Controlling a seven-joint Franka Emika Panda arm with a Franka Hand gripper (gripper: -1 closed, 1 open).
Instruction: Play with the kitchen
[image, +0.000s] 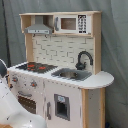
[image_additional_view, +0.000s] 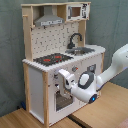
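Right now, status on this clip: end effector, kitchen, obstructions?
End effector up against the kitchen front, by the oven door. Gripper open, empty. Hob, sink untouched. Nothing seen in the way.

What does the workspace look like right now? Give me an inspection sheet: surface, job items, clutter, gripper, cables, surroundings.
Surface: wooden table under and in front of the kitchen, seen in the second exterior view.
Job's things: toy kitchen upright; hob, sink, tap, hood, microwave; oven door partly hidden by the arm.
Clutter: nothing seen.
Gripper: gripper close to the kitchen's front by the knobs; contact cannot be told.
Cables: nothing seen.
Surroundings: grey-green curtain behind.
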